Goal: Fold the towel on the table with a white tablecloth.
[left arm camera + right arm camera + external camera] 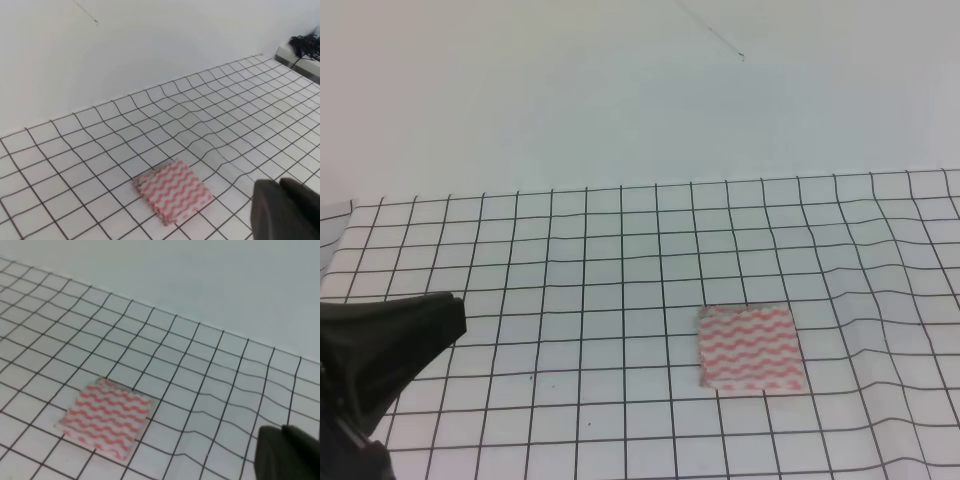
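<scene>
The towel [750,348], white with pink-red wavy stripes, lies flat as a small, roughly square stack on the white tablecloth [570,290], right of the table's middle. It also shows in the left wrist view [173,191] and the right wrist view [106,417]. My left gripper [438,318] is a dark shape at the lower left, well apart from the towel; only its blurred tip [287,210] shows in its own camera. Of my right gripper [287,455] just a dark corner shows, off to the towel's right. Nothing is held by either.
The grid-lined tablecloth is rippled to the right of the towel [880,300]. A plain white wall [640,90] rises behind the table's far edge. Black cables [305,44] sit on a ledge past the table's far right corner.
</scene>
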### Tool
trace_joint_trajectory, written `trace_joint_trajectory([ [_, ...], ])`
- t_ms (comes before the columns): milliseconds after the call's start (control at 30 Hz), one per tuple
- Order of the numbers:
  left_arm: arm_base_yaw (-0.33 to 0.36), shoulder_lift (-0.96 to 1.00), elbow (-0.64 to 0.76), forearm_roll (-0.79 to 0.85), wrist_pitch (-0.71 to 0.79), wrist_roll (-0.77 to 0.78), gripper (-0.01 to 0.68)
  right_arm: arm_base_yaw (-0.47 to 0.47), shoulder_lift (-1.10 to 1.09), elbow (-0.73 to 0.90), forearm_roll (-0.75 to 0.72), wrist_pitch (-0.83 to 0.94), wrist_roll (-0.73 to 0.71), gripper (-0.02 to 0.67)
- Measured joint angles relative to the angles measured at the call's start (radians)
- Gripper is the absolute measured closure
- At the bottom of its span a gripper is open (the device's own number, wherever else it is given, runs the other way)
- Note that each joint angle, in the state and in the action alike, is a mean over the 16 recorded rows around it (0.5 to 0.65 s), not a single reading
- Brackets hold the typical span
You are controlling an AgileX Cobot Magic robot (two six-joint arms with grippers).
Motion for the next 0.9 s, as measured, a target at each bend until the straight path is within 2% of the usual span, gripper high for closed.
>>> trace_joint_trajectory([
  [333, 0.0, -0.02, 0.008, -0.005, -0.002, 0.009, 0.675, 0.0, 0.0, 0.0, 0.0, 0.036, 0.0, 0.649],
  [500, 0.0, -0.021, 0.013, 0.052, -0.047, 0.022, 0.675, 0.0, 0.0, 0.0, 0.0, 0.038, 0.0, 0.649],
  [700, 0.001, -0.06, 0.061, 0.265, -0.177, -0.089, 0.675, 0.0, 0.001, 0.0, 0.0, 0.04, 0.0, 0.649],
  [900, 0.035, -0.188, 0.203, 0.581, -0.365, -0.354, 0.675, 0.0, 0.001, 0.0, -0.001, 0.042, 0.0, 0.649],
])
